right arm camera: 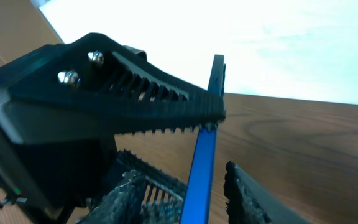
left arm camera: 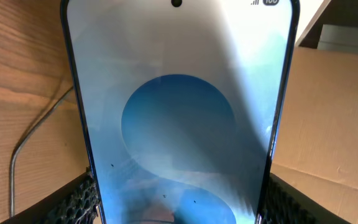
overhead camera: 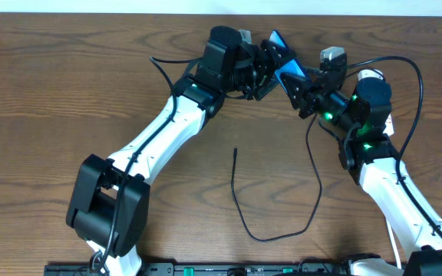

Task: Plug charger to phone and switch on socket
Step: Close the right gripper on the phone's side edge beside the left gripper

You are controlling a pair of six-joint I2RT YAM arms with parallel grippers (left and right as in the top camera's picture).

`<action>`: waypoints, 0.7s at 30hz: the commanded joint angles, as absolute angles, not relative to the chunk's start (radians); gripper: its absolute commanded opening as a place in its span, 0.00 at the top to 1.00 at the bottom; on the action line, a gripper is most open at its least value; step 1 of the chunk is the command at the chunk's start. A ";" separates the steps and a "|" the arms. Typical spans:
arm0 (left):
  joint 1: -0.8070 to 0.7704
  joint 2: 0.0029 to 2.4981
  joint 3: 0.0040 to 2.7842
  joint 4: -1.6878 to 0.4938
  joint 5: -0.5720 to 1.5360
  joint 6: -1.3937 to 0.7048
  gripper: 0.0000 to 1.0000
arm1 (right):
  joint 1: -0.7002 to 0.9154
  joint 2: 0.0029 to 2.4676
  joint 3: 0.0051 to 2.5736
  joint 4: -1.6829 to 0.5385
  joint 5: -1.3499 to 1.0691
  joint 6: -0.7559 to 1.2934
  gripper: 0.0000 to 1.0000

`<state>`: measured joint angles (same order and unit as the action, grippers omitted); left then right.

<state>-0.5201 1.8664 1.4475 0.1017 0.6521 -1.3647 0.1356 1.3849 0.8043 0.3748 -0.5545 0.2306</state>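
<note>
The phone (overhead camera: 286,66), with a blue screen, is held tilted above the table in my left gripper (overhead camera: 258,70). In the left wrist view its screen (left arm camera: 179,124) fills the frame, with a finger (left arm camera: 73,200) pressed on each long edge. My right gripper (overhead camera: 307,93) is at the phone's lower end. In the right wrist view the phone's blue edge (right arm camera: 199,174) stands between my right gripper's (right arm camera: 179,175) fingers, with a gap on both sides. The charger (overhead camera: 267,236), a black cable, lies looped on the table with its plug tip (overhead camera: 235,151) free. The socket is mostly hidden under my right arm.
Brown cardboard (left arm camera: 334,118) shows to the phone's right in the left wrist view. A thin cable (left arm camera: 17,158) lies on the wood to its left. A black rail (overhead camera: 229,270) runs along the table's near edge. The table's far edge (overhead camera: 90,17) is just behind both grippers.
</note>
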 commanded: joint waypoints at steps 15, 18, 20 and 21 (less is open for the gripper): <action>-0.525 1.827 1.461 0.115 0.662 -1.517 0.93 | 0.146 1.388 0.823 0.362 -0.529 0.232 0.68; -0.525 1.827 1.461 0.115 0.662 -1.521 0.93 | 0.146 1.388 0.823 0.363 -0.529 0.232 0.68; -0.525 1.827 1.461 0.115 0.662 -1.522 0.93 | 0.146 1.388 0.823 0.362 -0.530 0.232 0.68; -0.525 1.827 1.461 0.115 0.662 -1.522 0.93 | 0.146 1.388 0.823 0.362 -0.530 0.234 0.68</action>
